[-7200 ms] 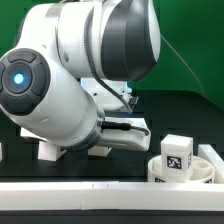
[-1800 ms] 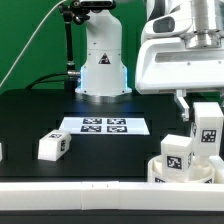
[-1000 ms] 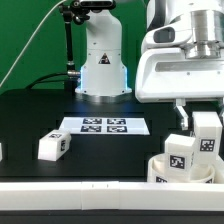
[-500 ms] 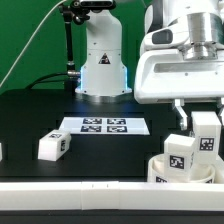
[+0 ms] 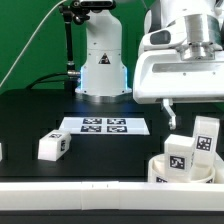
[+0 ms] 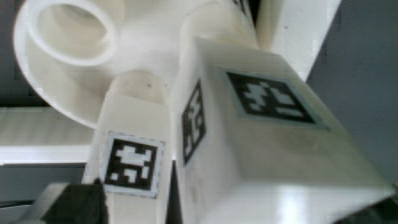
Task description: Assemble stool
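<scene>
The gripper (image 5: 196, 112) is seen with its jaws spread. In the exterior view one finger (image 5: 168, 110) hangs clear of the tilted leg (image 5: 204, 140) with a gap between them, and the other finger is cut off by the picture's edge. Nothing is pinched. The tilted leg is found directly below the gripper, its lower end set in the seat (image 5: 160, 172) and its top leaning a little toward the exterior view's right. Just beside it, on the exterior view's left, a second leg (image 5: 177, 156) is stood in the seat with a tag turned to the camera; whether the two legs touch cannot be told. In the wrist view the tilted leg (image 6: 240, 130) fills most of the picture with two tagged faces shown, and a round socket of the seat (image 6: 63, 70) is seen behind it. A loose leg (image 5: 52, 146) is laid on the black table (image 5: 30, 115), well apart from the seat. The marker board (image 5: 103, 126) lies between them, nearer the robot base (image 5: 100, 65). The white border rail (image 5: 70, 190) runs along the near edge.
</scene>
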